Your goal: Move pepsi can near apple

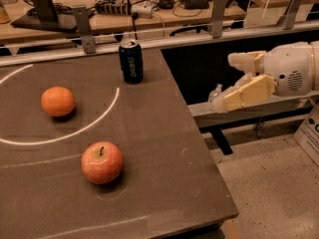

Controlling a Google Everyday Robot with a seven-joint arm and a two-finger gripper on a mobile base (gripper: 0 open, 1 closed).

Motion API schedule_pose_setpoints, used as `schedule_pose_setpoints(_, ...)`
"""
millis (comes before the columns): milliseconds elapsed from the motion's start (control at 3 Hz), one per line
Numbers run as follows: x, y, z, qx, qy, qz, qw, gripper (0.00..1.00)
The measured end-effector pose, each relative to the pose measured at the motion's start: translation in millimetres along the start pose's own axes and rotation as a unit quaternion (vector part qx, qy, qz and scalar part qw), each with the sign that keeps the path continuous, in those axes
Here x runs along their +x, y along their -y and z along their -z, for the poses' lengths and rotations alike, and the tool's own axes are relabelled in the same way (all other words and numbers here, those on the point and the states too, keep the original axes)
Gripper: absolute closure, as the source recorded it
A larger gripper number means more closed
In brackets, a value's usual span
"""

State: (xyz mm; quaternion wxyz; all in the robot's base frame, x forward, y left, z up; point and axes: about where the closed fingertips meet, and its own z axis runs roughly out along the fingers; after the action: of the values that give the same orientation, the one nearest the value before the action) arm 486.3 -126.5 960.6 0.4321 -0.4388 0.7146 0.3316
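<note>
1. Brown laminate fills most of my view: the desk (164, 143), with a white arc (75, 132) drawn across its left half.
2. Closest to the left edge I see a plain orange (58, 101), inside the arc and roughly midway between the far and near edges.
3. Right of it and nearer the near edge sits the apple (102, 162), red-orange with its stem up, just outside the arc.
4. Further right, the pepsi can (131, 61) stands upright against the far edge, close to the far right corner, with its lettering facing me. It is well apart from the apple, the end of the arc lies between the two, and nothing touches the can.
5. Beyond the right edge of the desk, completely off its surface, my gripper (223, 81) hangs over the gap beside the desk. Its cream fingers (246, 91) point left towards that edge and are spread apart, with nothing between them.
6. At the far right I can see the white arm housing (294, 73) behind the gripper, with speckled floor (269, 183) below it.
</note>
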Motion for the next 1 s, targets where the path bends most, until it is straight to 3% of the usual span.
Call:
schedule_pose_setpoints(333, -5, 15, -27, 0.010, 0.056, 0.011, 0.9983, 0.00)
schedule_pose_setpoints(667, -11, 40, -58, 0.026, 0.102, 0.037, 0.9937, 0.00)
schedule_pose_setpoints(1000, -15, 81, -107, 0.057, 0.116, 0.068, 0.9893, 0.00)
